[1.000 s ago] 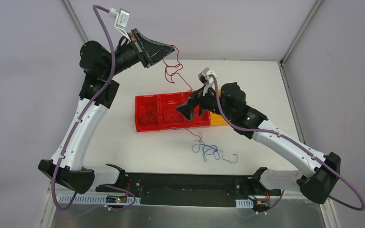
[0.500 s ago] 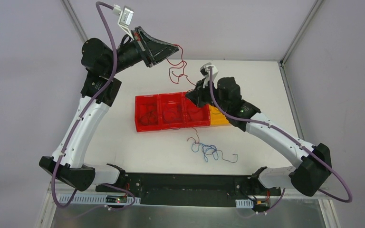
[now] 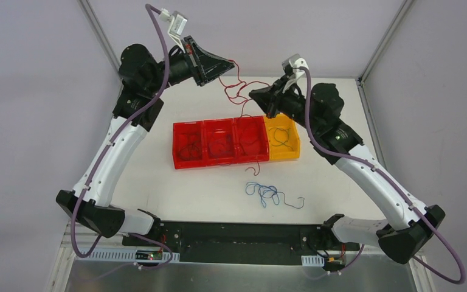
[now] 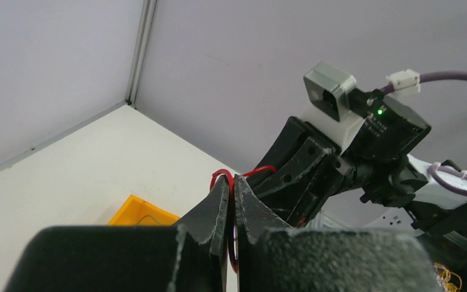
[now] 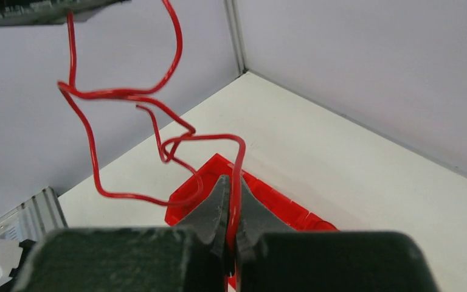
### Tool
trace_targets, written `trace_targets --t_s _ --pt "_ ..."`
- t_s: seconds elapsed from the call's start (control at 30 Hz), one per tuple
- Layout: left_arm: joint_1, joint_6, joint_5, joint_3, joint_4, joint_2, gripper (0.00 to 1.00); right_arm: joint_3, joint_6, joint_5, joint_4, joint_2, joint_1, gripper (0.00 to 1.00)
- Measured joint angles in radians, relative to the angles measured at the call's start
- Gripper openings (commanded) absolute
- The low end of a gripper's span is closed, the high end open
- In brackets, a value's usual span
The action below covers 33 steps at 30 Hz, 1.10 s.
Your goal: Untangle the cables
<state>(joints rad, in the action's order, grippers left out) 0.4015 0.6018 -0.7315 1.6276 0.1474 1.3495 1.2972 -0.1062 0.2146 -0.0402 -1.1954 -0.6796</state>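
Nearest, a blue wire (image 3: 269, 193) lies loose on the desk (image 3: 158, 182), seemingly apart from a red tail trailing over the bins (image 3: 207, 164). Farther back, the red wire (image 3: 236, 91) hangs in the air, kinked and slack, its long axis running left to right between the arms. The right gripper (image 3: 256, 95) is clamped on its right end and the left gripper (image 3: 228, 62) is pinched on the far-left end. Straightening it likely means pulling apart along that line.

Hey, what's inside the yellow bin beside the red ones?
A thin dark wire loop lies in the yellow bin. The right gripper, shut on the red cable, may hide the bin's far rim.
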Motion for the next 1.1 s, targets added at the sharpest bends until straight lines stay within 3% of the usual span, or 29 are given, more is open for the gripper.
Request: trace_targets --t_s 0.53,0.87,1.03,1.1 --pt "0.051 -0.118 0.005 -0.006 0.014 0.218 0.00 0.006 0.044 0.045 -0.122 -0.231 0.196 0.00" --pt "0.091 -0.226 0.104 -0.190 0.026 0.319 0.00 -0.121 0.068 0.134 -0.156 -0.349 0.237 0.00" --pt "0.130 -0.254 0.192 -0.262 -0.003 0.394 0.00 -0.188 0.064 0.151 -0.142 -0.387 0.238 0.10" --pt "0.137 -0.256 0.232 -0.266 -0.014 0.430 0.00 -0.196 0.054 0.158 -0.126 -0.400 0.240 0.20"
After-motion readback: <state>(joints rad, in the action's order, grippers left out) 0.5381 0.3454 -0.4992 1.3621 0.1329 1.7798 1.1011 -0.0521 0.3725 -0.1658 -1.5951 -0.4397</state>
